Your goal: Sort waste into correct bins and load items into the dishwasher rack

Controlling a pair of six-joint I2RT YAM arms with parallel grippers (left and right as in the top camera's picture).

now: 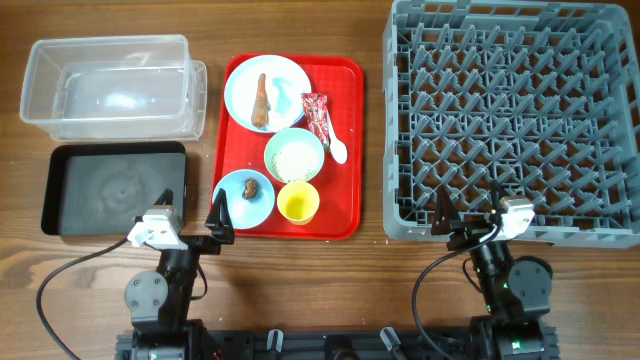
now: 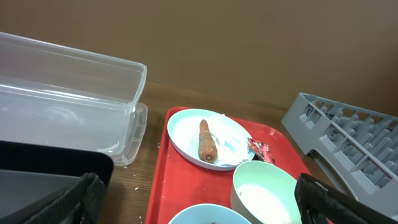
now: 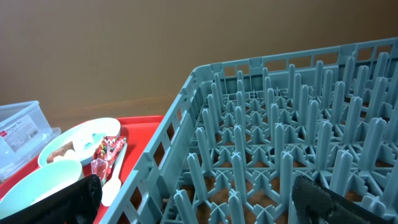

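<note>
Table: a wooden table [image 1: 300, 285] seen from above, with two robot arms at its near edge.
Left fingers [image 1: 218, 215]: spread wide apart, holding nothing, just in front of the black tray's near right corner.
Right fingers [image 1: 442, 212]: spread wide apart, holding nothing, at the rack's near wall.
Clear tub [image 1: 110, 95]: far left of the table.
Black tray [image 1: 110, 190]: just in front of the tub.
Red tray [image 1: 345, 200]: in the middle, between the two bins and the rack, carrying all the dishes and waste.
Blue plate [image 1: 240, 85]: at the red tray's far end, with a carrot piece [image 1: 263, 100] and crumpled tissue [image 1: 287, 95] lying on it.
Snack wrapper [image 1: 316, 115]: against the plate's right rim, with the white spoon [image 1: 337, 150] just beside it.
Green bowl [image 1: 268, 155]: mid-tray, with white rice [image 1: 296, 158] inside.
Blue bowl [image 1: 232, 205]: near left corner of the red tray, with a brown lump [image 1: 251, 189] inside.
Yellow cup [image 1: 298, 203]: upright, just right of the blue bowl.
Rack [image 1: 500, 110]: on the right side of the table, just beside the red tray, its pegs upright.
</note>
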